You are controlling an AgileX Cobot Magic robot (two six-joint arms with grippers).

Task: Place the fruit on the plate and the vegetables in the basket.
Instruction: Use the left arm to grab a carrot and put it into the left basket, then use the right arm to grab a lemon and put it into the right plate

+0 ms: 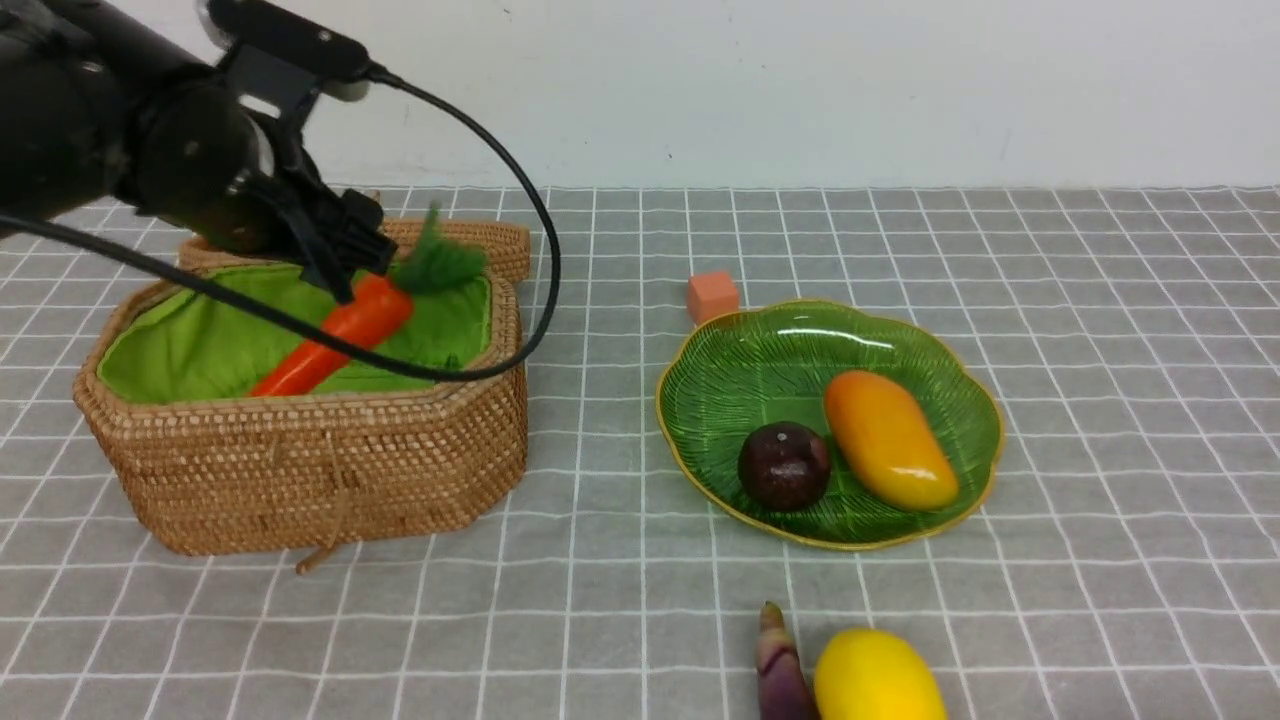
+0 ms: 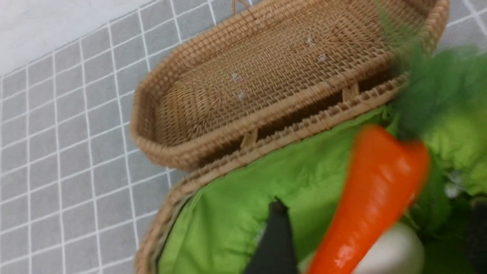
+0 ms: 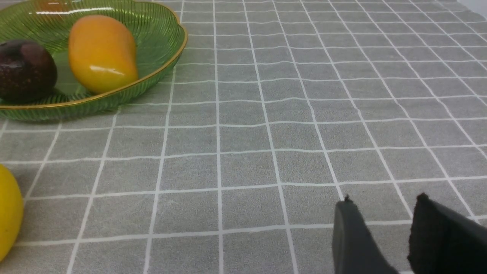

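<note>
My left gripper (image 1: 345,268) hangs over the brown wicker basket (image 1: 300,470), jaws wide open. The orange carrot (image 1: 335,338) with green leaves lies tilted between the spread fingers, its tip down on the green lining; in the left wrist view the blurred carrot (image 2: 371,205) lies over the white radish (image 2: 393,251). The mango (image 1: 888,440) and the maroon plum (image 1: 784,465) lie on the green plate (image 1: 745,360). The lemon (image 1: 878,678) and the purple eggplant (image 1: 780,672) lie on the cloth at the front edge. My right gripper (image 3: 384,201) is slightly open and empty, low over bare cloth; the lemon (image 3: 7,213) is off to one side.
The basket's wicker lid (image 2: 266,76) lies open behind the basket. A small orange cube (image 1: 712,296) sits on the cloth just behind the plate. The grey checked cloth (image 1: 1100,350) covers the table.
</note>
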